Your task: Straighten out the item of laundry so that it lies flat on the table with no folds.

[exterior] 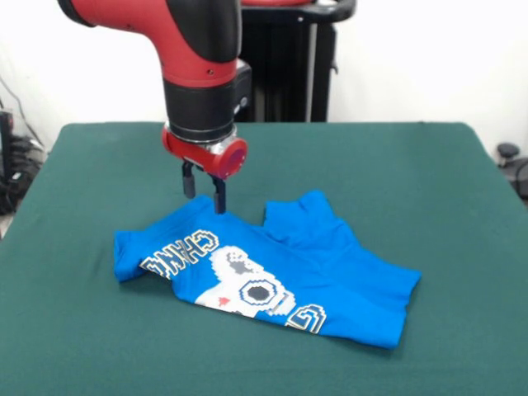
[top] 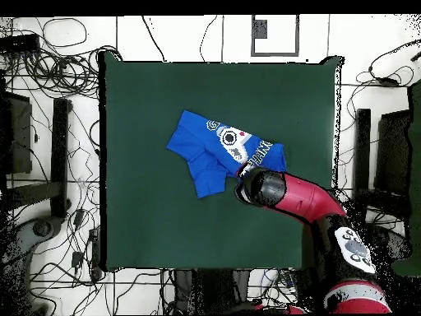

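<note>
A bright blue T-shirt, the item of laundry [exterior: 272, 276] [top: 215, 150], lies crumpled on the green table [exterior: 396, 165] [top: 164, 222], with its white, black and yellow graphic facing up. One sleeve is folded up at the far edge and the hem lies at the left in the front view. My gripper [exterior: 204, 191] hangs just above the shirt's far edge, near the lettering. Its two dark fingers stand a little apart with nothing between them. In the overhead view the arm [top: 288, 197] hides the gripper.
Black stands and tangled cables [top: 49, 123] surround the table on the floor. Behind the table, a black pedestal [exterior: 289, 66] rises. Green cloth stretches wide on all sides of the shirt.
</note>
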Tool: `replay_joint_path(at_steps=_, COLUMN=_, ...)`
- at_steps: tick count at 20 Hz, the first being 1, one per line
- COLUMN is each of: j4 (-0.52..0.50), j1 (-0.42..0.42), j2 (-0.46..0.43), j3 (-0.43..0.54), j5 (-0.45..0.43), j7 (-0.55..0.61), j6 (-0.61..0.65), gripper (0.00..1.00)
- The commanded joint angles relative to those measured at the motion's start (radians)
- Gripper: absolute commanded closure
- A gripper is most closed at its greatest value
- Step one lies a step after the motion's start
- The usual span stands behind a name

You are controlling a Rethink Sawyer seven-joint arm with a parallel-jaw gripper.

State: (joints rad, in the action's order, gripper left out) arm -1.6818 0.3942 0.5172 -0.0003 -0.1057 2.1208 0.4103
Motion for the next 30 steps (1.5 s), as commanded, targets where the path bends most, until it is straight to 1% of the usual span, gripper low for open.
replay_joint_path(at_steps=1, j4=0.021, j1=-0.005, j2=-0.024, j3=0.039, j5=0.017, j7=0.107, j6=-0.058, gripper=0.00)
replay_joint_path(at_steps=14, j4=-0.002, j1=0.010, j2=-0.025, j3=0.040, j5=0.003, j7=0.100, j6=-0.076, gripper=0.00)
replay_joint_path(at_steps=30, j4=-0.056, j1=0.011, j2=-0.030, j3=0.033, j5=-0.014, j7=0.107, j6=-0.139, gripper=0.00)
